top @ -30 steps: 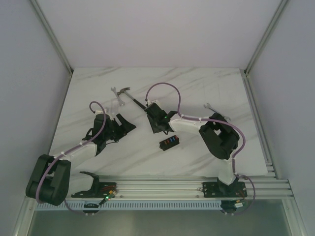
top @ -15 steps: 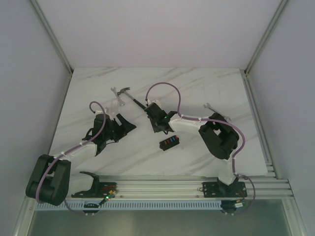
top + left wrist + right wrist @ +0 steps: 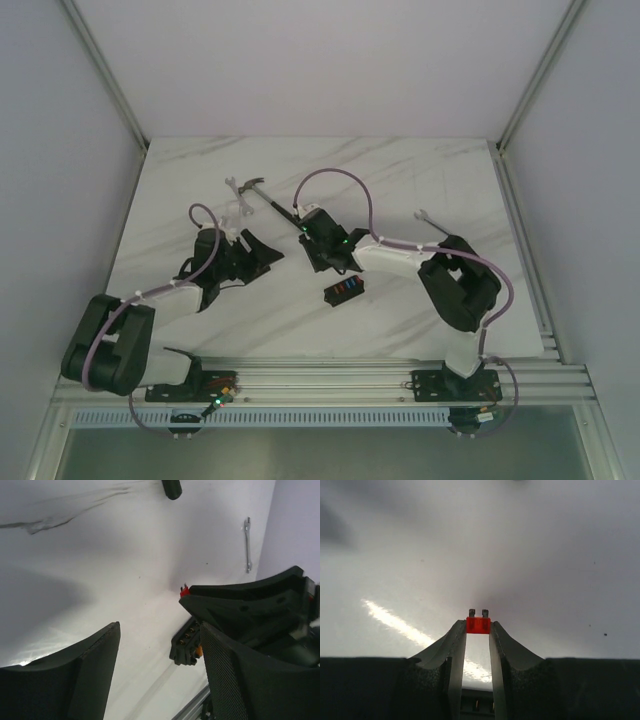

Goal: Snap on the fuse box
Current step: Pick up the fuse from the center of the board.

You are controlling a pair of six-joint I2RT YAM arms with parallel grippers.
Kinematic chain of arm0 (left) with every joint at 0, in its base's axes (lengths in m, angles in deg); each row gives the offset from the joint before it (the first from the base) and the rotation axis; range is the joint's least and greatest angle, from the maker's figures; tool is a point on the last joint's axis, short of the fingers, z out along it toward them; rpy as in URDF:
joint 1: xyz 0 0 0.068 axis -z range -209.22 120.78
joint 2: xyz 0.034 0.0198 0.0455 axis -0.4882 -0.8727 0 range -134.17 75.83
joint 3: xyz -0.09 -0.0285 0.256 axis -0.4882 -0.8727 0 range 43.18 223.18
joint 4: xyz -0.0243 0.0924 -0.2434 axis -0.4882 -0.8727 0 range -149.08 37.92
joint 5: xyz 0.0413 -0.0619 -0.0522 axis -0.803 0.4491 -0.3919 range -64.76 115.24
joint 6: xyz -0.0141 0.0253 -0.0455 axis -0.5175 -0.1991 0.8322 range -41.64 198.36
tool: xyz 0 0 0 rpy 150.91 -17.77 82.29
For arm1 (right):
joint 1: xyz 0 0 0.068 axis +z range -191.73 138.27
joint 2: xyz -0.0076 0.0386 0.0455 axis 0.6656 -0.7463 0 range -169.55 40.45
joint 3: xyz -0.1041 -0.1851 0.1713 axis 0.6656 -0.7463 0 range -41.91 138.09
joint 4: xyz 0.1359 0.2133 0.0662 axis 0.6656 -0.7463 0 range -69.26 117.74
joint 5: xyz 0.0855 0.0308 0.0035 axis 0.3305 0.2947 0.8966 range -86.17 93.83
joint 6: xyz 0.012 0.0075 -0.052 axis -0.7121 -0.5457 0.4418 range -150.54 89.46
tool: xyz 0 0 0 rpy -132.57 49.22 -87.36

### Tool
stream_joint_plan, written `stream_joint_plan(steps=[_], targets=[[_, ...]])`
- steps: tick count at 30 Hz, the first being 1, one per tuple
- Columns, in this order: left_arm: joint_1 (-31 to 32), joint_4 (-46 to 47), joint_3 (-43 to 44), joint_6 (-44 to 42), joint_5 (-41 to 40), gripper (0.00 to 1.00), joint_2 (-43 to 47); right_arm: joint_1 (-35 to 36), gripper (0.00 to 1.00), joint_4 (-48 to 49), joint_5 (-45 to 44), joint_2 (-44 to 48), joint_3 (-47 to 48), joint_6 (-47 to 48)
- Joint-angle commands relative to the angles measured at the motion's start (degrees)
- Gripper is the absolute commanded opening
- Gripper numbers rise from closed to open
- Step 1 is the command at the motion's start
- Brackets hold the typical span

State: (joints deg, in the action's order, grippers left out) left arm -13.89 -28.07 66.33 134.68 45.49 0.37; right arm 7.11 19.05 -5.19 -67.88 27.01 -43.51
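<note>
- Change, right arm: over the last second your right gripper (image 3: 478, 633) has narrowed its jaws and shifted slightly above the worktop (image 3: 400, 170), just beyond the fuse box (image 3: 344, 290).
- Change, left arm: it has swung inward toward the centre, with its jaws easing a little narrower.
- Unchanged: the fuse box lies where it lay, flat on the worktop near the front edge, between the two arms and apart from both grippers.
- Meaning: the pick-up looks complete. What probably remains is to carry the piece to the box and press it home.
- Right gripper: clenched to a narrow gap, pinching a small red fuse (image 3: 478, 625) at the very fingertips, prongs pointing away from the camera.
- Left gripper (image 3: 160, 630): jaws spread wide, nothing between them, touching nothing. In its wrist view the fuse box (image 3: 187, 642) sits just ahead.
- Bystander: the hammer (image 3: 262, 195) lies farther back, untouched.
</note>
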Motion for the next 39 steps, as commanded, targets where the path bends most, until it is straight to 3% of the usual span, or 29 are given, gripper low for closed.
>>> stream_joint_plan(steps=[1, 8, 21, 39], targets=[[0.33, 8.1, 2.17, 3.04, 4.25, 0.72, -3.59, 0.04, 0.26, 5.31, 5.61, 4.67, -1.79, 4.17], [2.5, 14.4, 3.75, 5.92, 6.09, 0.61, -10.24, 0.04, 0.27, 10.24, 11.19, 8.14, -5.32, 5.31], [4.44, 19.17, 4.33, 10.03, 4.17, 0.44, -14.16, 0.01, 0.28, 14.98, 15.44, 9.42, -7.26, 4.29], [5.76, 21.17, 3.5, 12.57, 3.44, 0.33, -16.23, -0.02, 0.28, 18.21, 16.83, 9.52, -8.02, 2.35]])
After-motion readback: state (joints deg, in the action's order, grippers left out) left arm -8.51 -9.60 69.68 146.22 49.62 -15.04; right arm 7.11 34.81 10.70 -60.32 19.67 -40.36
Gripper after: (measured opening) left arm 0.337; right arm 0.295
